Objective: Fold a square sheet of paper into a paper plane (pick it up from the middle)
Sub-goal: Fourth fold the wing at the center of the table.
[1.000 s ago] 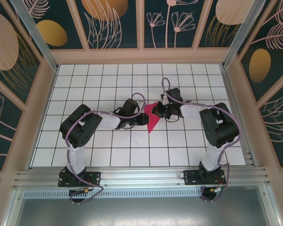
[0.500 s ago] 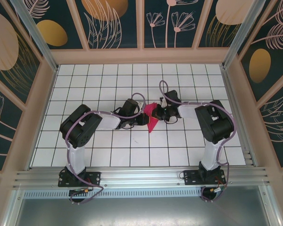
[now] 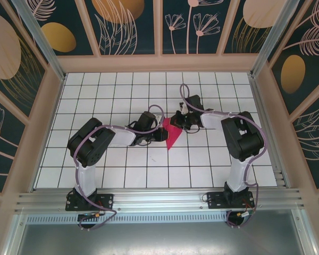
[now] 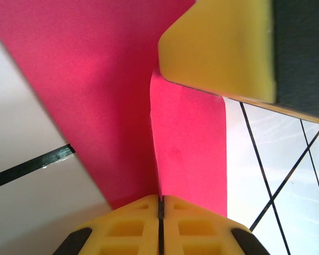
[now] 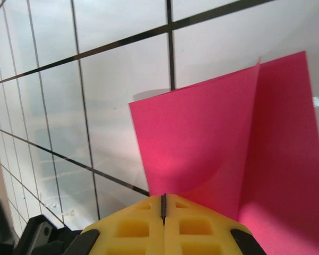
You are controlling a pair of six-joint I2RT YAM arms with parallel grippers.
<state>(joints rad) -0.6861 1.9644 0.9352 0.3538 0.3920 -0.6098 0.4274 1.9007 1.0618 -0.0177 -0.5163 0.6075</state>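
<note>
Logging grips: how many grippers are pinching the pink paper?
1: left gripper shut on the left side of the paper, right gripper shut but empty over its right side, mid-table.

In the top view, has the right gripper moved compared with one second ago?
Yes. Against the tile lines of the table, the right gripper has shifted slightly toward the far wall, shut but empty over the square sheet of paper.

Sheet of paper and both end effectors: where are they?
sheet of paper [image 3: 173,137], top external view, lower flat part
left end effector [image 4: 160,198], left wrist view, seam between fingertips
right end effector [image 5: 163,197], right wrist view, seam between fingertips
</note>
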